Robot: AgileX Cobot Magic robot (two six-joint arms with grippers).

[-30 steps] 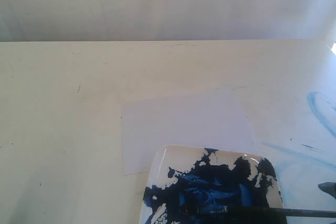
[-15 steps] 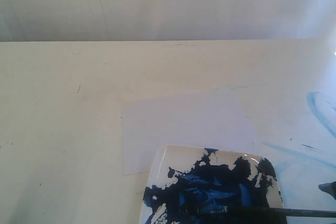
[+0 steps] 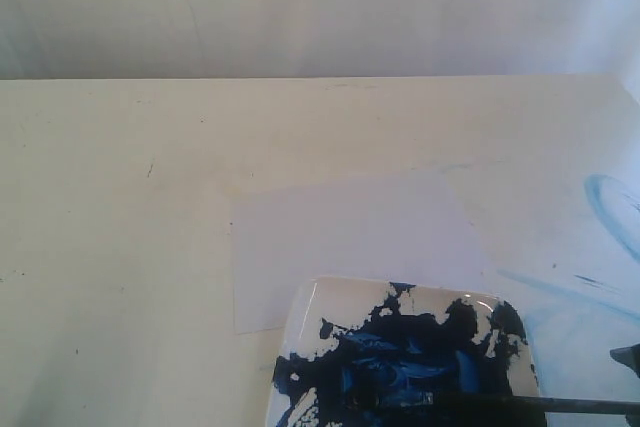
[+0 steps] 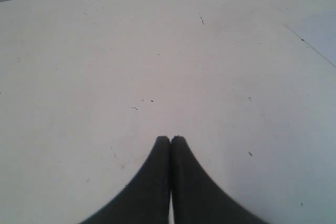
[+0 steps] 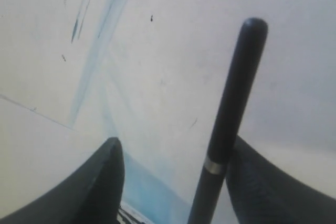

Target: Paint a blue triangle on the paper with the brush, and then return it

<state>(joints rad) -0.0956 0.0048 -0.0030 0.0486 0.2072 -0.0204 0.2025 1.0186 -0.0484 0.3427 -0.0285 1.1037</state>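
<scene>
The paper [image 3: 350, 232], a pale lavender sheet, lies flat mid-table, and its corner also shows in the left wrist view [image 4: 320, 32]. No blue triangle is in view; the sheet's visible face is plain. The brush [image 3: 540, 405] lies with its tip in the paint dish and its black handle running off to the right. In the right wrist view the brush [image 5: 231, 108] passes between the fingers of my right gripper [image 5: 176, 145], which is open, with the handle close beside one finger. My left gripper [image 4: 170, 139] is shut and empty over bare table.
A white square dish [image 3: 315, 312] smeared with dark-blue paint sits at the front, overlapping the paper's near edge. Pale blue smears [image 3: 610, 207] mark the table at the right. One finger [image 3: 630, 357] of the right gripper shows at the right edge.
The right gripper's finger at the right edge of the exterior view has drawn slightly further out of frame. Brush, dish and paper have not moved.
</scene>
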